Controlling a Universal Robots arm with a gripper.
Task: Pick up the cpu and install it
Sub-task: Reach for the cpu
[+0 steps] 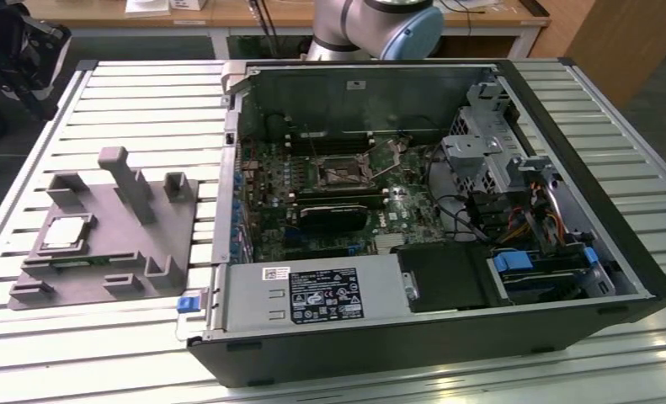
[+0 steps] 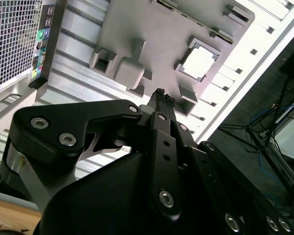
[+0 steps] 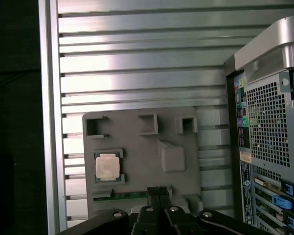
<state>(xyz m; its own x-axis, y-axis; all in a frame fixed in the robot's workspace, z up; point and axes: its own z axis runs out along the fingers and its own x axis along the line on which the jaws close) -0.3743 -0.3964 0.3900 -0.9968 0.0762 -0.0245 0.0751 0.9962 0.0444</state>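
The cpu (image 1: 66,231), a small silver-grey square chip, lies flat in a recess of the grey plastic tray (image 1: 130,244) on the exterior view's left. Both wrist views show it from above, the cpu (image 3: 108,166) and the cpu (image 2: 198,63) lying on the tray (image 3: 137,142) and the tray (image 2: 152,29). My gripper (image 3: 158,191) hangs well above the tray's edge and to one side of the chip. Its black fingertips (image 2: 160,95) are pressed together, shut, with nothing between them. The metal-framed socket (image 1: 342,174) sits on the green board inside the open computer case (image 1: 423,210).
Upright grey blocks (image 1: 125,181) stand on the tray, and a green strip (image 3: 127,195) lies in a slot near the chip. The case's rear panel (image 3: 269,122) rises beside the tray. Everything rests on a slatted aluminium table (image 1: 141,101). Cables and drive bays (image 1: 524,210) crowd the case.
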